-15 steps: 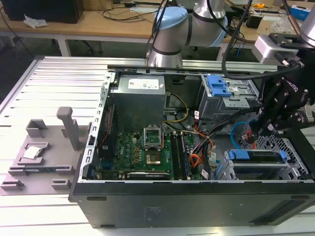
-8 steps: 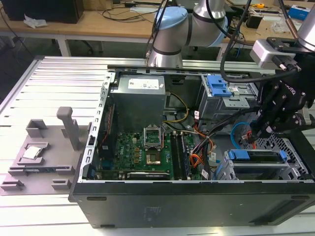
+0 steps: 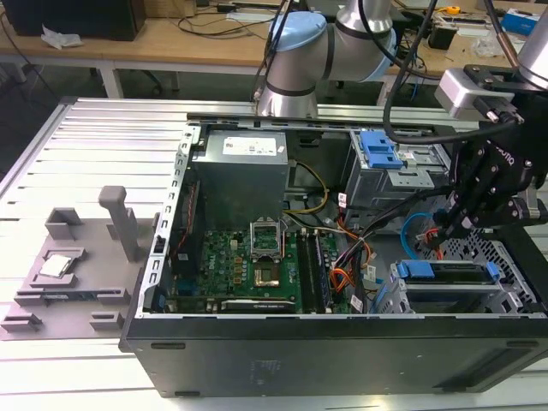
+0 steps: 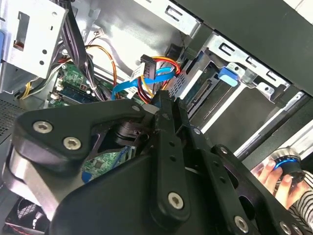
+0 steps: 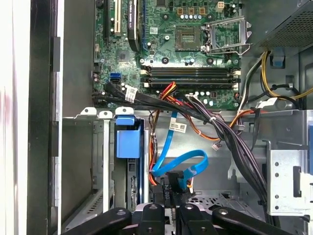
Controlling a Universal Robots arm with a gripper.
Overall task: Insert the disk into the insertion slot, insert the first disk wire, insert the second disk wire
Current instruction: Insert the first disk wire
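Observation:
The disk (image 3: 445,272) lies in the insertion slot (image 3: 514,295), the low perforated cage at the exterior view's right, with its blue carrier (image 5: 128,142) showing in the first wrist view. My gripper (image 3: 449,224) hangs just behind that cage. In the first wrist view my gripper (image 5: 175,206) is shut on the black plug of the red, orange and yellow wires. A light-blue flat cable sits right beside it. In the second wrist view my gripper (image 4: 162,100) points at these cables (image 4: 146,66).
The open case holds a motherboard (image 3: 248,265), a power supply (image 3: 240,171) and an upper grey cage with a blue latch (image 3: 381,150). Black and orange cable bundles (image 5: 230,142) cross beside the slot. A person's hand (image 4: 275,180) shows outside the case. A grey fixture (image 3: 77,257) stands at the exterior view's left.

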